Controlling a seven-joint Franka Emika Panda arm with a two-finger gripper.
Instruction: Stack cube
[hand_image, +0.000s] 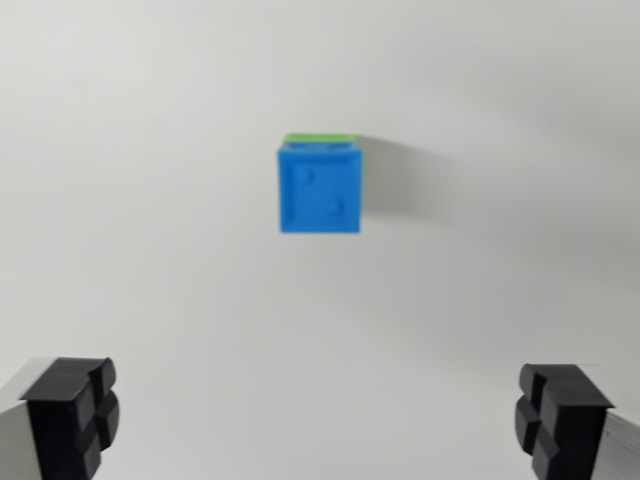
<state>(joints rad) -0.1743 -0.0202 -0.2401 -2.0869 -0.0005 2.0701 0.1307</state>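
Observation:
A blue cube (319, 190) sits on top of a green cube (320, 138), of which only a thin strip shows past its far edge. The stack stands on a white surface in the upper middle of the wrist view. My gripper (320, 415) is open and holds nothing. Its black fingertips (72, 412) stand wide apart at the bottom corners of the view, well back from the stack.
The white surface (150, 250) spreads all around the stack. A soft shadow (400, 185) falls to the right of the cubes.

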